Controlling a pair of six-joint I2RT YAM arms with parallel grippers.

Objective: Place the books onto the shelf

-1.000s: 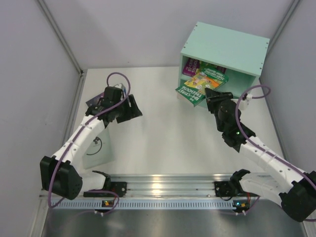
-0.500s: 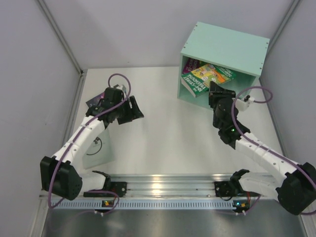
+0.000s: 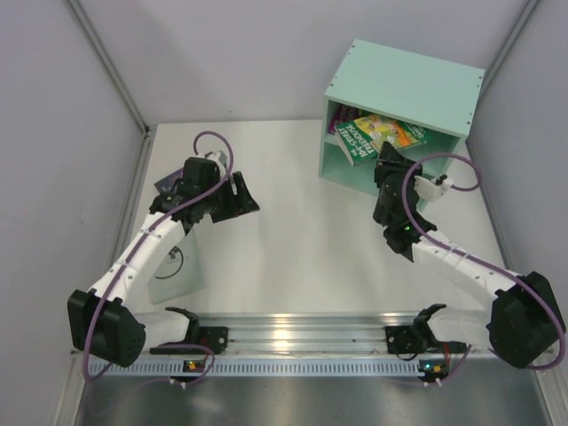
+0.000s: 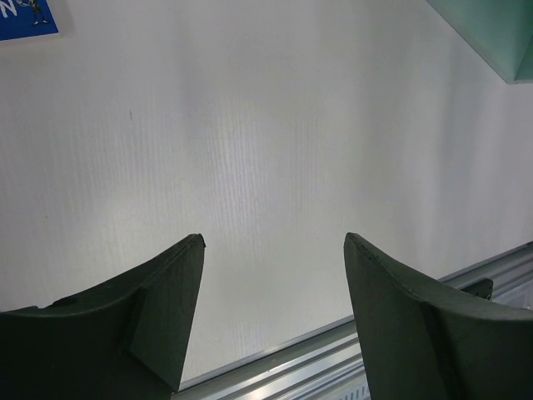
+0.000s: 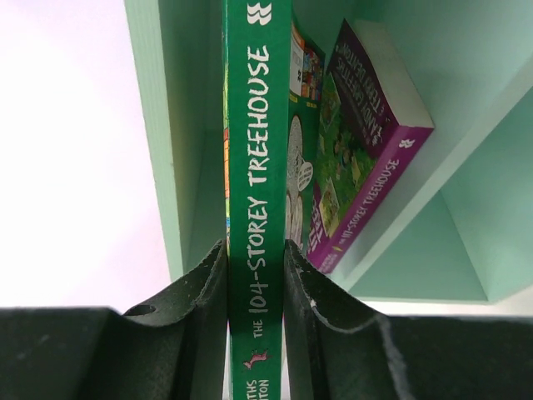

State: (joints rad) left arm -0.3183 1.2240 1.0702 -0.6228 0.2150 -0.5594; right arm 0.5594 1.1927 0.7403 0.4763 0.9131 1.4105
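The mint-green shelf point(image 3: 404, 80) stands at the back right, its wall point(image 5: 154, 125) close in the right wrist view. My right gripper point(image 3: 388, 162) point(image 5: 256, 250) is shut on the spine of a green book point(image 5: 258, 192), which reaches into the shelf's upper compartment point(image 3: 380, 133). A purple-and-green book point(image 5: 366, 142) point(image 3: 342, 118) leans inside, beside the green one. My left gripper point(image 3: 241, 201) point(image 4: 275, 240) hangs open over bare table with nothing between its fingers. A dark blue book point(image 3: 169, 186) lies partly under the left arm, and its corner point(image 4: 25, 15) shows in the left wrist view.
A pale flat sheet point(image 3: 177, 271) lies on the table by the left arm. An aluminium rail point(image 3: 293, 342) runs along the near edge. Grey walls close in on both sides. One corner of the shelf point(image 4: 491, 33) shows in the left wrist view.
My right gripper has carried the green book from in front of the shelf up and into its upper compartment. The left arm has barely moved.
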